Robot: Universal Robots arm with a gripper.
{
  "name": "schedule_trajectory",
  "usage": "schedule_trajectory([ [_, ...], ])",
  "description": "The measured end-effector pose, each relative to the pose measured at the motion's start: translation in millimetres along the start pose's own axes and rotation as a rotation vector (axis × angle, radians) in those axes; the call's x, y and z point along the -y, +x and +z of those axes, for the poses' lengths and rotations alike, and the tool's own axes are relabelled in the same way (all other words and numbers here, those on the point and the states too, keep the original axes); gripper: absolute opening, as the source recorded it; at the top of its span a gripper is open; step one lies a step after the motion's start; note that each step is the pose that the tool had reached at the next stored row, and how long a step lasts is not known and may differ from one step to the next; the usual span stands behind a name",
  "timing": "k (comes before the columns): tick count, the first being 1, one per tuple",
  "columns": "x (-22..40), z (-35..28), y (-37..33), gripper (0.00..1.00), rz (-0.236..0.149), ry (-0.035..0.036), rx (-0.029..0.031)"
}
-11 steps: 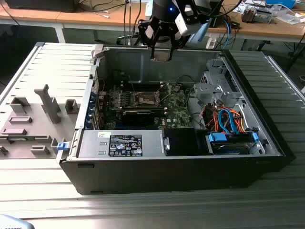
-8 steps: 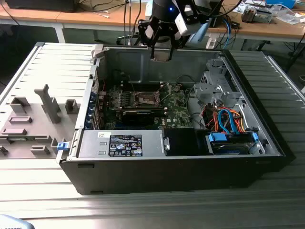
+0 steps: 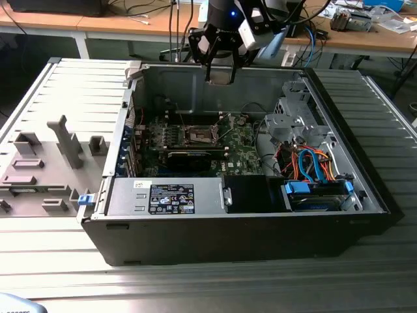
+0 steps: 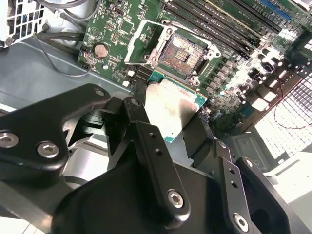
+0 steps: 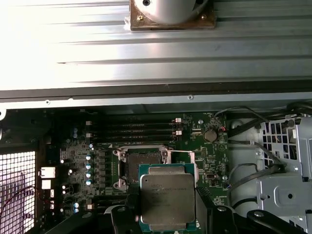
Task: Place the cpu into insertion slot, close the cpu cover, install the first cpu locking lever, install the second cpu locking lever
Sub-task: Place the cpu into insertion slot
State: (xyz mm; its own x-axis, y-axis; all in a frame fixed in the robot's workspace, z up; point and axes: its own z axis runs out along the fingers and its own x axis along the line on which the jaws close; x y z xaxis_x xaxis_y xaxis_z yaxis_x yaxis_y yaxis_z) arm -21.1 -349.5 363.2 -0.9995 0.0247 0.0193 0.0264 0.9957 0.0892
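Above the open case (image 3: pixel 260 222), my gripper (image 3: pixel 220 70) is clamped on the cpu (image 5: pixel 167 197), held near the empty insertion slot (image 5: pixel 141 165); nothing seated yet, closing and locking all left.

One computer case (image 3: pixel 247 228) lies open, and inside it is one green circuit board (image 5: pixel 200 146). There is one cpu (image 5: pixel 167 197), one insertion slot (image 5: pixel 141 165) and one round coin battery (image 5: pixel 210 135). One gripper (image 3: pixel 220 72) shows in the exterior view, and it has two jaws. One grey box (image 3: pixel 130 195) in the case carries one printed label (image 3: pixel 172 199). Orange and blue cables (image 3: pixel 313 166) lie bunched together, too tangled to count.
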Motion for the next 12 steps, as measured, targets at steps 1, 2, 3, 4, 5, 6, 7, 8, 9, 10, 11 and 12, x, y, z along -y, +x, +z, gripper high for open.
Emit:
schedule_trajectory([
  [1, 0.1, 0.7, 0.0, 0.54, 0.0, -0.0001, 0.0],
  [2, 0.1, 1.3, 0.1, 0.54, 0.0, -0.0001, 0.0],
  [3, 0.1, 1.5, 0.1, 0.54, 0.0, -0.0001, 0.0],
  [4, 0.1, 1.6, 0.1, 0.54, 0.0, -0.0001, 0.0],
  [5, 0.2, 1.8, 0.1, 0.54, 0.0, -0.0001, 0.0],
  [6, 0.2, 1.9, 0.1, 0.54, 0.0, -0.0001, 0.0],
  [7, 0.2, 2.5, 0.1, 0.54, 0.0, 0.0, 0.0],
  [8, 0.3, 3.4, 0.2, 0.54, 0.0, 0.0, 0.0],
  [9, 0.3, 3.5, 0.2, 0.54, 0.0, -0.0001, 0.0],
  [10, 0.3, 3.6, 0.2, 0.54, 0.0, -0.0001, 0.0],
  [11, 0.3, 3.8, 0.1, 0.54, 0.0, -0.0001, 0.0001],
  [12, 0.3, 3.9, 0.2, 0.54, 0.0, -0.0001, 0.0],
])
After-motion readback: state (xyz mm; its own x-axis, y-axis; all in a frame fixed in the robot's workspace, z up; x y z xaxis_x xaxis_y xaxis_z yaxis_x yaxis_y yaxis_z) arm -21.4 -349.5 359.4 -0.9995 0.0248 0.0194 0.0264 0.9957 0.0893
